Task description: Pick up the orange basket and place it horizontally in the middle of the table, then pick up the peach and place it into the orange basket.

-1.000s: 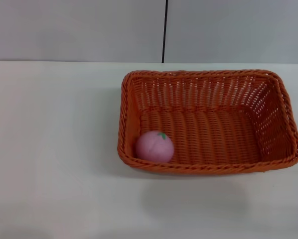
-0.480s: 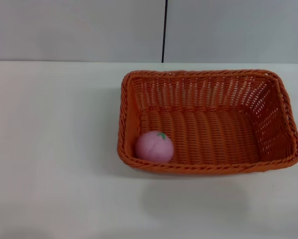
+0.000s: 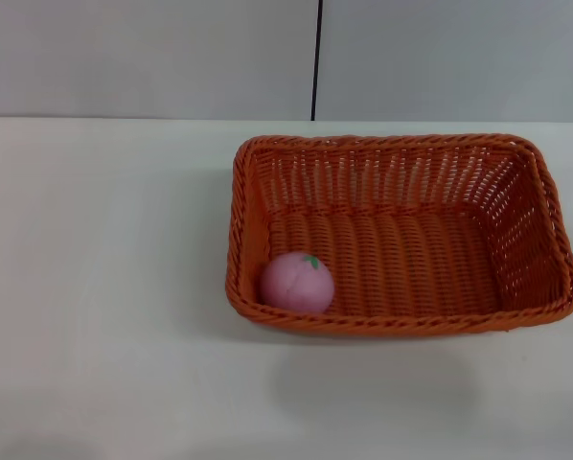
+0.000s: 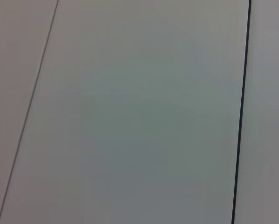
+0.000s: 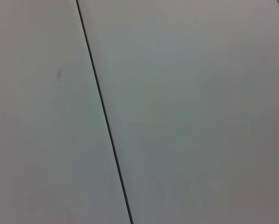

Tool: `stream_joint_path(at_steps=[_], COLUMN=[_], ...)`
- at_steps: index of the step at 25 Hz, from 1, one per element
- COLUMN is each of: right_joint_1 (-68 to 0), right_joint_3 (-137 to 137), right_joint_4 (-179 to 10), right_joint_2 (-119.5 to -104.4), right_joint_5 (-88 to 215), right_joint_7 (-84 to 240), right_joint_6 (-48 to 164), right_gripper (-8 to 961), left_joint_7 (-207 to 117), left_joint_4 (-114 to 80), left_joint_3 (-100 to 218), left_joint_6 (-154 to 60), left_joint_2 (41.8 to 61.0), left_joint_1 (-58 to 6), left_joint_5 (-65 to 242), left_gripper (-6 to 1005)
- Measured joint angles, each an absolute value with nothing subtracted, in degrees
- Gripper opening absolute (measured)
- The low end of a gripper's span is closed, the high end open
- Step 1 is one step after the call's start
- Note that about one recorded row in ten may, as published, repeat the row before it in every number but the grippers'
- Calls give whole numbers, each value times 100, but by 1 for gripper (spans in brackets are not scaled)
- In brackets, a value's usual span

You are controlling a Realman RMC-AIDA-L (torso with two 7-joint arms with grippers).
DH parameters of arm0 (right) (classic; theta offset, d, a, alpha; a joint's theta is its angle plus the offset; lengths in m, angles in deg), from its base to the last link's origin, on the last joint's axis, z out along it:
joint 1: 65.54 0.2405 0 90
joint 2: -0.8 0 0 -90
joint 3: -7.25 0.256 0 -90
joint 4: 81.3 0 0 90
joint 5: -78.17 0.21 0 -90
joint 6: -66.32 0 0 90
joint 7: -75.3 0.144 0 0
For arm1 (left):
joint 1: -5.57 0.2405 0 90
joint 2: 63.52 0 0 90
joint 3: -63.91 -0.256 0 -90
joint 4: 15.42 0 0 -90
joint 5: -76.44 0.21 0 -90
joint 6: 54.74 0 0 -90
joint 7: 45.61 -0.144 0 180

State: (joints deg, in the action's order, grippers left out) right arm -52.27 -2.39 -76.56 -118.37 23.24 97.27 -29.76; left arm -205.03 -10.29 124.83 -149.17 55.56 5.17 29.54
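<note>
In the head view the orange basket lies lengthwise across the white table, right of centre, with its long sides running left to right. The pink peach rests inside it, in the near left corner against the basket wall, green leaf mark up. Neither gripper shows in any view. Both wrist views show only pale wall panels with a dark seam.
A pale wall with a dark vertical seam runs behind the table's far edge. The basket's right end reaches close to the right side of the head view.
</note>
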Motion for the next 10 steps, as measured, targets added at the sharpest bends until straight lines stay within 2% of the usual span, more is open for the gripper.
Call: stream_joint_path(at_steps=[10], right_joint_1=[-5238], right_joint_3=[-268], right_joint_4=[-7634], right_joint_2=[-11837], right_joint_5=[2237], right_joint_7=[9748], right_joint_6=[-2969], right_gripper=[750], left_joint_7=[-20506], left_joint_4=[-937], left_joint_3=[12410], left_joint_6=[-14894], left_joint_2=[5558], left_joint_1=[438], left_joint_5=[2966], left_gripper=[838])
